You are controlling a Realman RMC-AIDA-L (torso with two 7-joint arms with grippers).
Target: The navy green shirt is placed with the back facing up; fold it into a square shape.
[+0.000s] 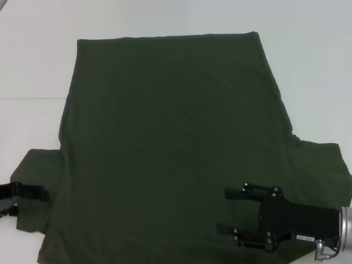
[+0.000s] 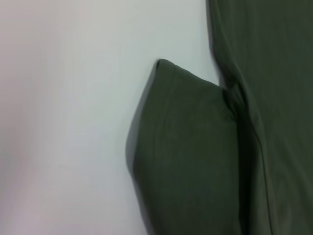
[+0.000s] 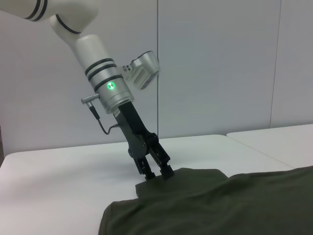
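The navy green shirt (image 1: 170,143) lies spread flat on the white table (image 1: 33,55), hem at the far side and sleeves out to both sides near me. My right gripper (image 1: 223,210) is open and hovers over the shirt's near right part, fingers pointing left, holding nothing. My left gripper (image 1: 27,199) is at the outer edge of the left sleeve (image 1: 38,176). In the right wrist view the left gripper (image 3: 156,174) stands tilted with its fingertips on the sleeve edge and looks open. The left wrist view shows the left sleeve (image 2: 190,156) from above.
The white table extends bare beyond the shirt at the far side and left (image 2: 63,122). A seam between two table tops (image 1: 27,98) runs at the left. A pale wall (image 3: 220,68) stands behind the table.
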